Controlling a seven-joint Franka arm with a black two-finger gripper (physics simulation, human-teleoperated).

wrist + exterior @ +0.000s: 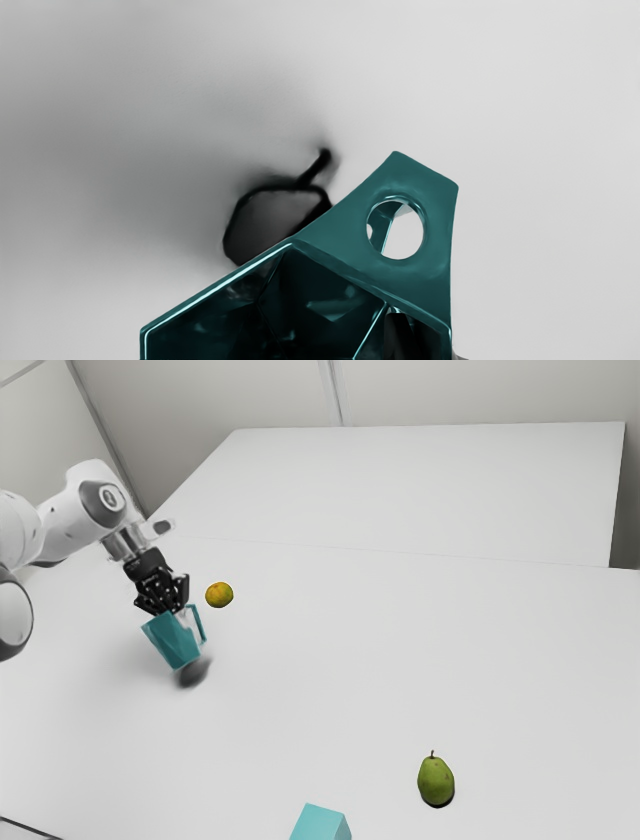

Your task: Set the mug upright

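Mug gripped by its wall, held at a slant

You have the pincer [176,609] closed on the wall of the teal mug [173,641]. In the wrist view you can make out one dark finger [397,337] inside the mug, against the wall, and a sliver of the other at the wall's outer side; most of that second one is hidden.

Position of the mug: directly below the pincer, its mouth turned up toward the hand and its base slanting down and away, toward the exterior view's right. It is tilted, not upright. A dark shadow [193,672] lies on the white table [330,660] just beyond the base — you will note the mug appears raised, though the gap under it is hard to judge. The handle [432,215], a flat piece pierced by a round hole, is on the mug's side nearest the exterior view's right.

Other items, located from the pincer: an orange fruit [219,595] sits near it, toward the exterior view's right, apart from the mug. A green pear [435,781] stands well apart from the pincer, farther toward that same side and nearer the exterior camera. A light teal block [319,824] — partly cut off by the frame — is also well apart, nearer the camera again.
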